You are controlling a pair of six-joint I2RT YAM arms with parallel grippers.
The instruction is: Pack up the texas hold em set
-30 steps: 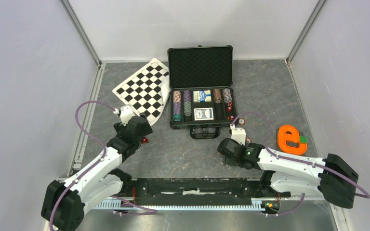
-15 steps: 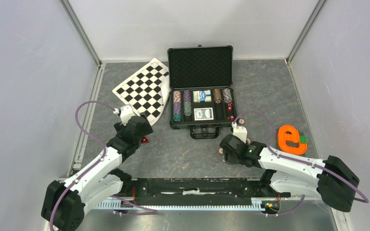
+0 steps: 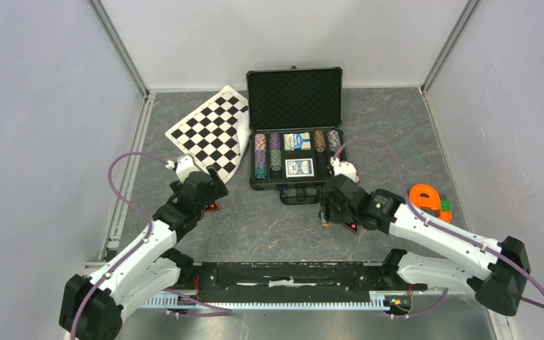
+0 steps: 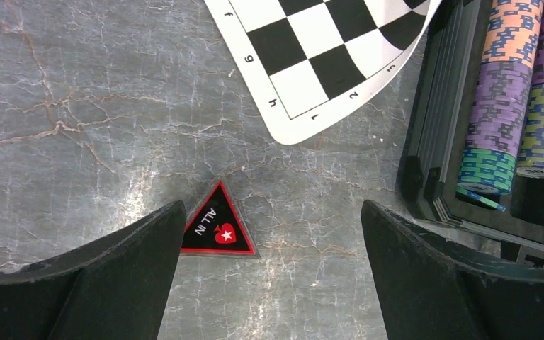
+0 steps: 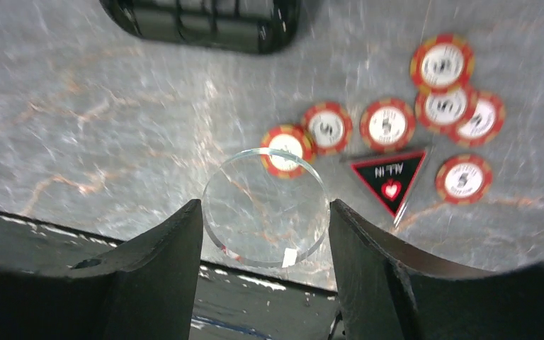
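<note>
Here the left pincer (image 4: 272,210) partly hides the triangular button (image 4: 219,231).

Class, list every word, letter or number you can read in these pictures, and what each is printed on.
"ALL IN": black triangular marker, left wrist view.
"ALL IN": second triangular marker, right wrist view.
"f g h", "1 2 3": chessboard edge.
Red chips: perhaps "5", blurred.
Card decks: too small.
</note>
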